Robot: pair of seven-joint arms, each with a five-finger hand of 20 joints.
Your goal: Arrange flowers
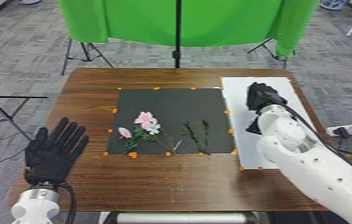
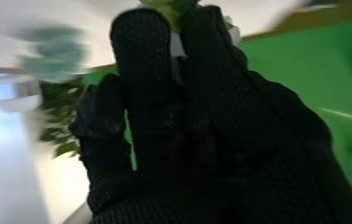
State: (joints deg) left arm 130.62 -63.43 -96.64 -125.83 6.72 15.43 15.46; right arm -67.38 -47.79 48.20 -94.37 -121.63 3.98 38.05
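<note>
Our pink flower [image 1: 144, 117] lies beside a white flower [image 1: 153, 127] on the dark mat [image 1: 159, 100], with another pink bloom [image 1: 124, 132] close by and two thin sprigs [image 1: 191, 134] [image 1: 206, 134] to their right (thin enough, we think, to snag). The mat rests on the brown surface [image 1: 177, 175], with the white board [image 1: 243, 112] alongside. At that board's far end is the right robot hand [image 1: 262, 94]; we cannot tell whether it is wide or narrow, but it is holding something, and a yellow-green shape [image 2: 166, 7] shows at its tip. The left robot hand [image 1: 52, 155] is wide, near the surface's left edge. Probably we are arranging blooms at the board: we should steady each stem, spare its petals and release gently.
</note>
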